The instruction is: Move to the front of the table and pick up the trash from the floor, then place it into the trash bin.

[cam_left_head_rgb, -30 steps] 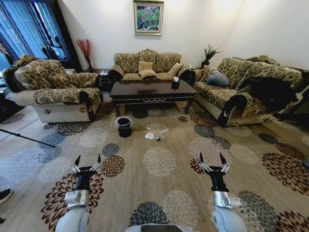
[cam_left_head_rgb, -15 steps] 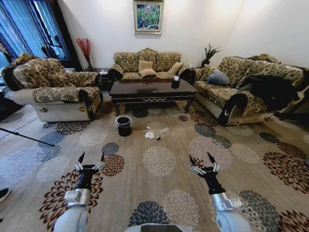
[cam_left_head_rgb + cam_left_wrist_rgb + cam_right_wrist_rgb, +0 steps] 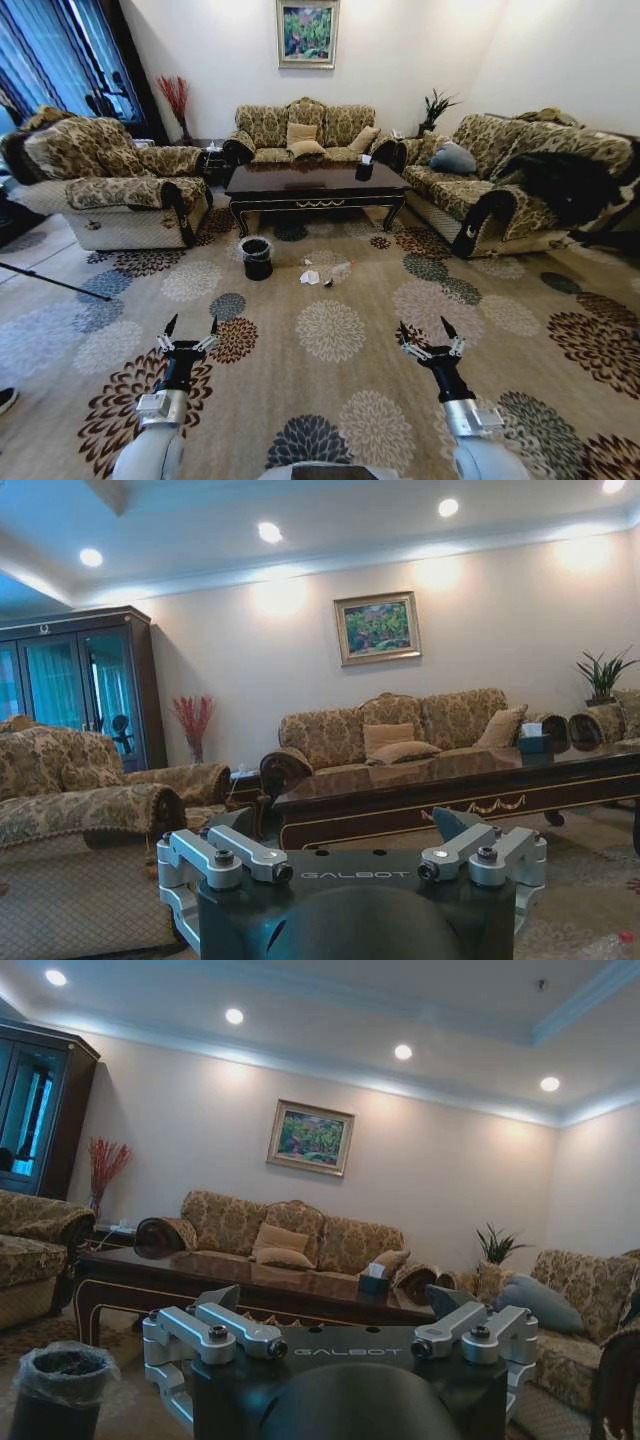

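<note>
In the head view the left gripper [image 3: 191, 328] is at 7 o'clock and the right gripper [image 3: 431, 330] at 5 o'clock, both with fingers apart, holding nothing, above the flowered carpet [image 3: 330, 333]. At 12 o'clock on the floor lies the trash [image 3: 325, 274], white paper beside a clear bottle. The trash bin [image 3: 257, 258] stands just at its 9 o'clock. Behind both is the table [image 3: 316, 185].

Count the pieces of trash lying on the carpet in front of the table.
3: crumpled white paper, a small dark bit beside it, and a clear bottle farther right. Smaller scraps may go unseen.
</note>
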### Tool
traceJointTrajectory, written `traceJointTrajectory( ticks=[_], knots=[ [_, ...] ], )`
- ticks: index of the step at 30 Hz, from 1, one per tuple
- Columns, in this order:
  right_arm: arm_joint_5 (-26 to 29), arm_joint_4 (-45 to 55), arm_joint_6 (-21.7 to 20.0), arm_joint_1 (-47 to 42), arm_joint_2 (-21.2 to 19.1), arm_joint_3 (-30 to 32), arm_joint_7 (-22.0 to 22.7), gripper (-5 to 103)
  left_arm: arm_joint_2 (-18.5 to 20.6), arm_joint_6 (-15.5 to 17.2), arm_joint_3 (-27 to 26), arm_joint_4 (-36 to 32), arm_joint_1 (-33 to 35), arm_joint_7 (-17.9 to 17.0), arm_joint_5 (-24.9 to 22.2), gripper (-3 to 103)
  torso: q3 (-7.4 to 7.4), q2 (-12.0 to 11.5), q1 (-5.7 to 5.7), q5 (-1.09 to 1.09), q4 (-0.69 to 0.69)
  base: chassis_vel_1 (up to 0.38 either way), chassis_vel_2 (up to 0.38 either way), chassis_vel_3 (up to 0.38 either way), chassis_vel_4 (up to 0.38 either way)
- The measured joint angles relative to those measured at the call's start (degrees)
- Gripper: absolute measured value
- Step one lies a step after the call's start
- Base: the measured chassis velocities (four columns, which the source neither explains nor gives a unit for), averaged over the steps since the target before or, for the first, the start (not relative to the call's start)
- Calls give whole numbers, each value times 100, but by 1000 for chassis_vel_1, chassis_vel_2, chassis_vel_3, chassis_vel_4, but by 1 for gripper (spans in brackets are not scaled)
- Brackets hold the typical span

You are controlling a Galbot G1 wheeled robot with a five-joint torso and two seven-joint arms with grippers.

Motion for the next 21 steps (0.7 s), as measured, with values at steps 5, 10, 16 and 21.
traceJointTrajectory(
  ticks=[5,10,16,21],
  knots=[
    [-8,-51,89,-3,-10,4,-100,100,-5,-2,-2,-30,16,0,3,100,-51,-89,-37,0,0,0,0,0,0],
    [-5,-97,186,14,35,-48,-253,100,-20,-21,-16,-32,59,-4,17,100,-124,-217,-92,0,0,0,0,0,0],
    [-12,-178,273,28,52,-65,-285,100,-44,-55,-25,-38,96,-18,33,100,-219,-383,-164,0,0,0,0,0,0],
    [28,-208,275,56,50,-64,-240,100,-65,-72,-23,-6,96,-25,51,100,-298,-515,-216,0,0,0,0,0,0]
  ],
)
